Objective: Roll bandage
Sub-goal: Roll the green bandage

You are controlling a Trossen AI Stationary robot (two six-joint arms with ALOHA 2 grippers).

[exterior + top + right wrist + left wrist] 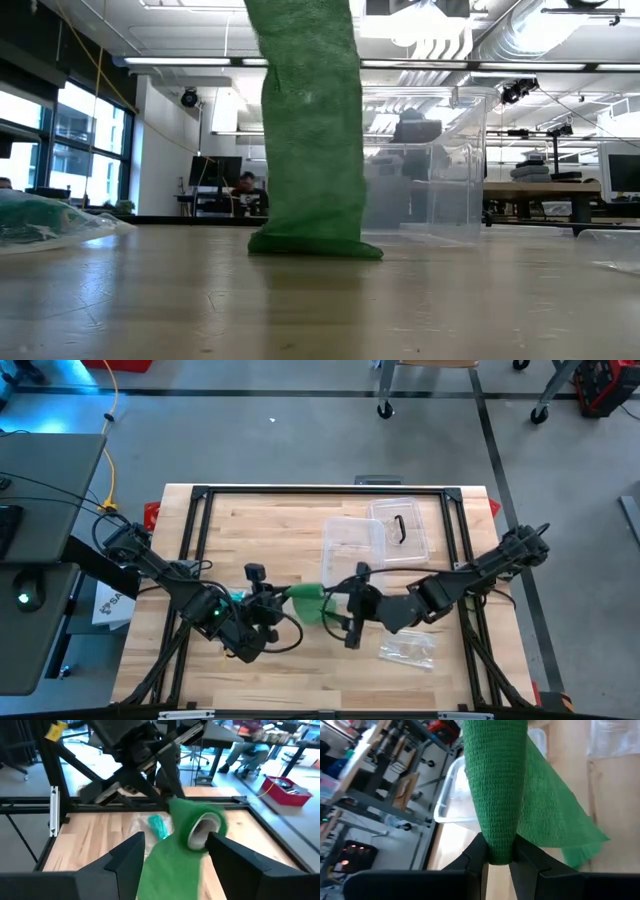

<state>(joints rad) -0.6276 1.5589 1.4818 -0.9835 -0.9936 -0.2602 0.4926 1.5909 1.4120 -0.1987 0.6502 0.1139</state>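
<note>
- Fingers of my left gripper (499, 862) pinch one end of the green stretchy bandage roll (495, 790), closed tight on it.
- My right gripper (176, 851) stands spread wide just short of the roll's other end, holding nothing.
- Loose bandage hangs down to the wooden table (270, 530).
- Beyond sits a clear plastic box (352, 543).

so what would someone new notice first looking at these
The bright green bandage at mid-table stands out first: the left tool is shut on its rolled end, and a loose strip hangs from it down to the wood. The right tool sits open just short of the roll's hollow end, with the strip lying between its fingers. Behind them a clear plastic box rests toward the table's far edge.
</note>
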